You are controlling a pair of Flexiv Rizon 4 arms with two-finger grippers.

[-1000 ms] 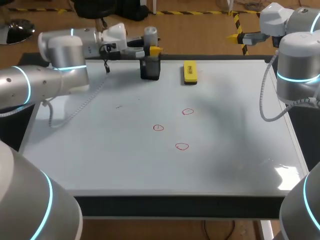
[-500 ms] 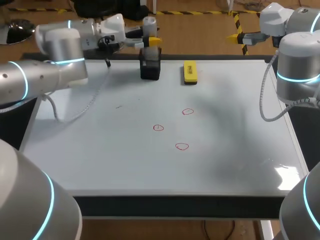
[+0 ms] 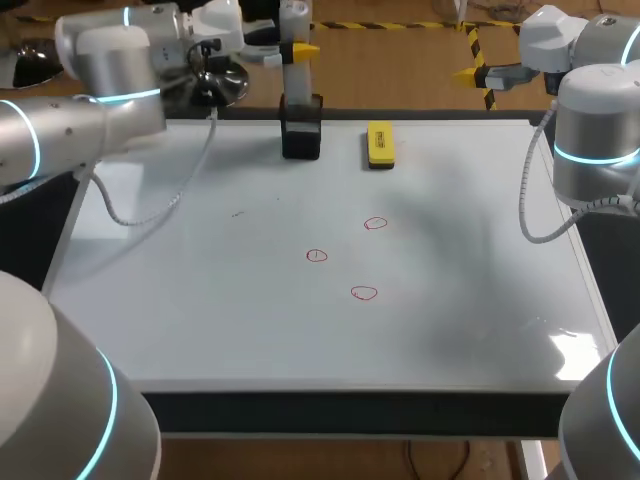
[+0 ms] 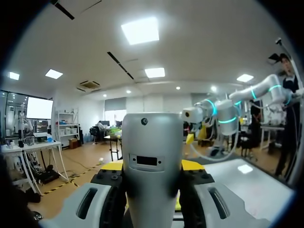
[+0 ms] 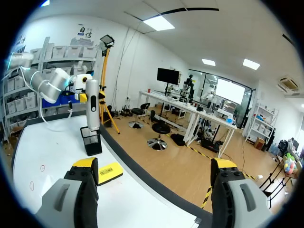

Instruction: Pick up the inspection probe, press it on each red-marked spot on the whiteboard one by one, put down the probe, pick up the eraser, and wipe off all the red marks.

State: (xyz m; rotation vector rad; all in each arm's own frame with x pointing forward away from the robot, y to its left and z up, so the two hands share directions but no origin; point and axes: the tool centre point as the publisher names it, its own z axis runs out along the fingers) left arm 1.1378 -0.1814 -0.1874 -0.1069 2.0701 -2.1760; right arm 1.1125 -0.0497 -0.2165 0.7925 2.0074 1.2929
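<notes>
My left gripper (image 3: 296, 48) is shut on the grey inspection probe (image 3: 297, 30), holding it upright above the black holder (image 3: 301, 128) at the whiteboard's (image 3: 200, 300) far edge. The probe's lower end hangs at the holder's mouth. In the left wrist view the probe (image 4: 152, 161) fills the space between the yellow tips. The yellow eraser (image 3: 380, 143) lies to the right of the holder. Three red circles (image 3: 375, 223) (image 3: 316, 256) (image 3: 364, 292) are drawn mid-board. My right gripper (image 5: 154, 166) stands open beyond the board's far right corner, holding nothing.
In the right wrist view the probe (image 5: 92, 107), holder (image 5: 91, 141) and eraser (image 5: 109, 173) stand along the board's far edge, ahead of the open fingers. A faint dark scribble (image 3: 238, 212) marks the board to the left of the circles.
My left arm has risen and drawn the probe up out of the black holder. The right arm has stayed where it was.
</notes>
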